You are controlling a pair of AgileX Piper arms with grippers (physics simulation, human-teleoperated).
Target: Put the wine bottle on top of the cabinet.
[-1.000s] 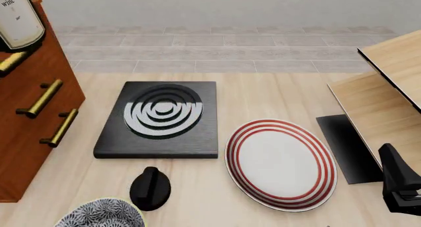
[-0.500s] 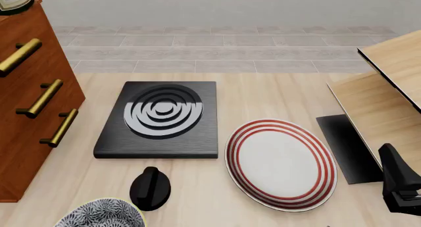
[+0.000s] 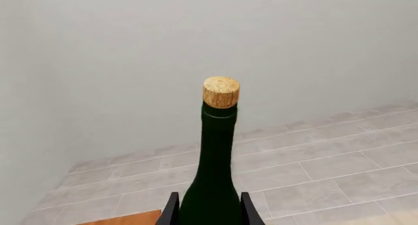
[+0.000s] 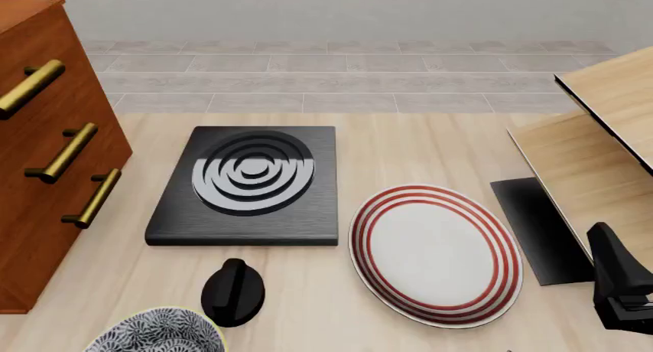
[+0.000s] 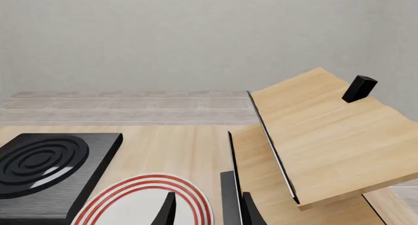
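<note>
Left wrist view shows your left tool [image 3: 209,210] clamped on the wine bottle [image 3: 212,176], upright, cork [image 3: 220,92] on top; a sliver of what may be the cabinet [image 4: 46,161] shows below. Your right tool [image 5: 209,210] hangs parted and empty to the right of the striped plate [image 4: 436,252] on the worktop [image 4: 408,145].

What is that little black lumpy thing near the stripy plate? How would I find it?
Start at the big black square slab with grey rings in the middle of the table. Just in front of it, nearer the arms, sits the small black knob, between the red-striped plate and the patterned bowl. It is the only all-black round thing with a raised ridge across its top.
</note>
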